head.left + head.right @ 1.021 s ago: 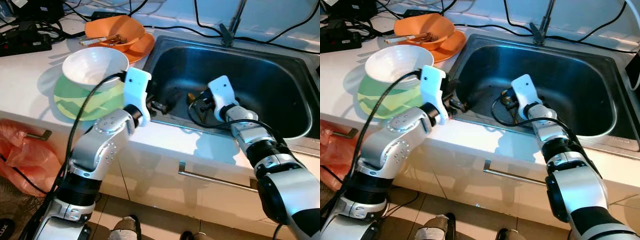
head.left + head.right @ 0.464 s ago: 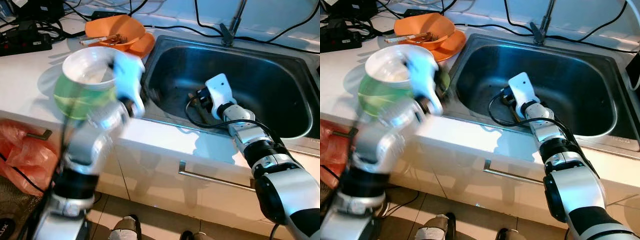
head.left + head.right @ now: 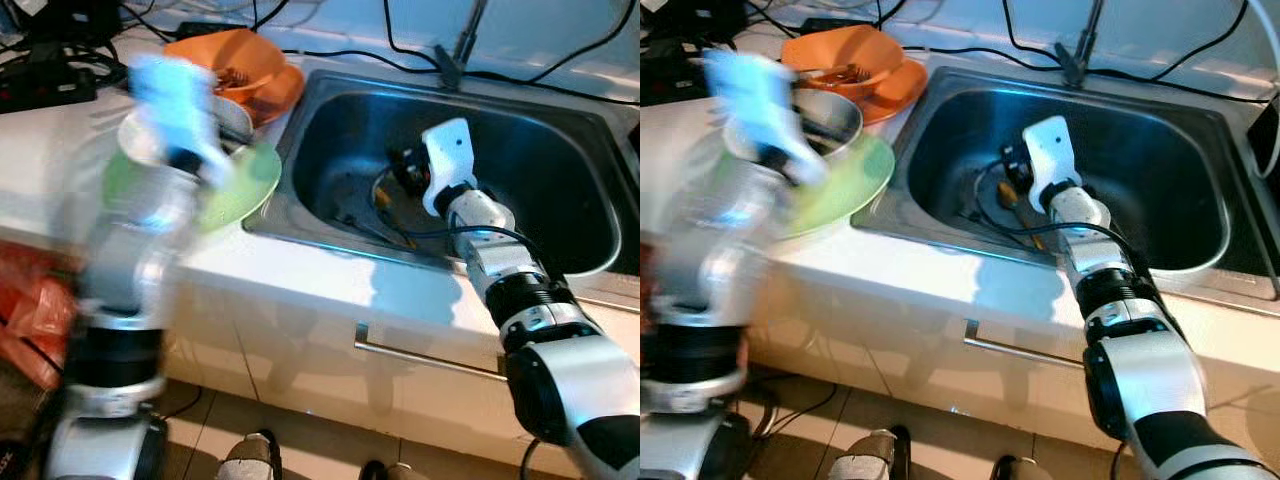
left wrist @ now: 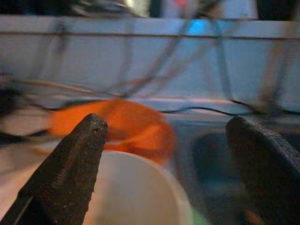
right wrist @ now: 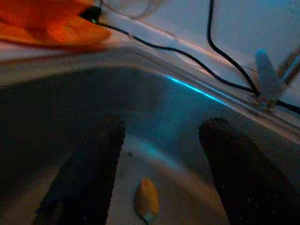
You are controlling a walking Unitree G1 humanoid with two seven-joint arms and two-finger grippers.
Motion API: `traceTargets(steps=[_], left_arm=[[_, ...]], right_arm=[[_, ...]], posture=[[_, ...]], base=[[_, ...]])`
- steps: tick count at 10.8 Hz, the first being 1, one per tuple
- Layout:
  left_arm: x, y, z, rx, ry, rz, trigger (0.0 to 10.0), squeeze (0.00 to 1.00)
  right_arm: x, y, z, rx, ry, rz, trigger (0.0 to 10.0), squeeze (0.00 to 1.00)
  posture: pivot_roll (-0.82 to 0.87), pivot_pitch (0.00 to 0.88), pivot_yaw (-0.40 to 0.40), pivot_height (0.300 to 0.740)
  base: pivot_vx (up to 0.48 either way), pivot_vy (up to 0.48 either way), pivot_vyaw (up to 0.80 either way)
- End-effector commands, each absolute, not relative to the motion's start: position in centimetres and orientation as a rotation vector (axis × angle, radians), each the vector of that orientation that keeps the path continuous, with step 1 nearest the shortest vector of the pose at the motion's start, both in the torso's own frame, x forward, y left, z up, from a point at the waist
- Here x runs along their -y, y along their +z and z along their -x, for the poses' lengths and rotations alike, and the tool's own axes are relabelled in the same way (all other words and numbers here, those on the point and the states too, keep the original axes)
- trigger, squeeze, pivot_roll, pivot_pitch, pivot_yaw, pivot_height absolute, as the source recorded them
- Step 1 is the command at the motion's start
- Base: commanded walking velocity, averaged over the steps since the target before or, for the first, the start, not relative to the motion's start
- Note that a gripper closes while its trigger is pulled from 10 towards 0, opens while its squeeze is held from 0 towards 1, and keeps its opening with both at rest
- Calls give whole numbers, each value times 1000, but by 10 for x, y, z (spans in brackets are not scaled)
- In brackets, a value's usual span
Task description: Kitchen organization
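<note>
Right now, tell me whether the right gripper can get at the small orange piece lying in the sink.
Probably yes. The right gripper is open inside the sink, and the orange piece lies on the basin floor between its fingers, with nothing in between.

A white bowl (image 3: 205,125) is seen on a pale green plate (image 3: 240,185), with orange dishes (image 3: 240,62) stacked behind it. The table (image 3: 50,150) is white, and the sink (image 3: 560,190) is dark grey steel with a blue sheen along its wall. A small orange-yellow piece (image 5: 146,201) is seen on the sink floor. Black cables (image 3: 330,55) are laid across the white surface. The right hand (image 5: 161,173) has black fingers, as has the left hand (image 4: 164,173); the arms are silver with white housings.
</note>
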State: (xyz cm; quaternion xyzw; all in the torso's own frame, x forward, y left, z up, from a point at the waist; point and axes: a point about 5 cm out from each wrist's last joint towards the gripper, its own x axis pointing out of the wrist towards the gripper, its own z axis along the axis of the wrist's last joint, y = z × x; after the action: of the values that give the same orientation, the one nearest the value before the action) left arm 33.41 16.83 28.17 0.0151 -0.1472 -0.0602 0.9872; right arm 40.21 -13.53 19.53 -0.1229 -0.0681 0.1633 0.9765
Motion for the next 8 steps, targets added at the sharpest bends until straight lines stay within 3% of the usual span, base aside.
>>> traceTargets(steps=[1, 3, 6, 8], left_arm=[[-193, 281, -332, 293, 11, -54, 10000, 0], [-220, 268, -334, 199, 123, -74, 10000, 0], [-235, 268, -337, 164, 196, -83, 10000, 0], [-237, 254, -343, 68, 196, 31, 10000, 0]], right_arm=[[129, 196, -399, 153, 381, 213, 10000, 0], [114, 199, -392, 183, 471, 168, 10000, 0], [108, 197, -383, 196, 520, 141, 10000, 0], [103, 199, -378, 208, 542, 135, 10000, 0]], posture=[[228, 135, -26, 740], [229, 136, -21, 740], [227, 125, -10, 740], [225, 121, -11, 740]], base=[[0, 0, 0], [0, 0, 0], [0, 0, 0], [0, 0, 0]])
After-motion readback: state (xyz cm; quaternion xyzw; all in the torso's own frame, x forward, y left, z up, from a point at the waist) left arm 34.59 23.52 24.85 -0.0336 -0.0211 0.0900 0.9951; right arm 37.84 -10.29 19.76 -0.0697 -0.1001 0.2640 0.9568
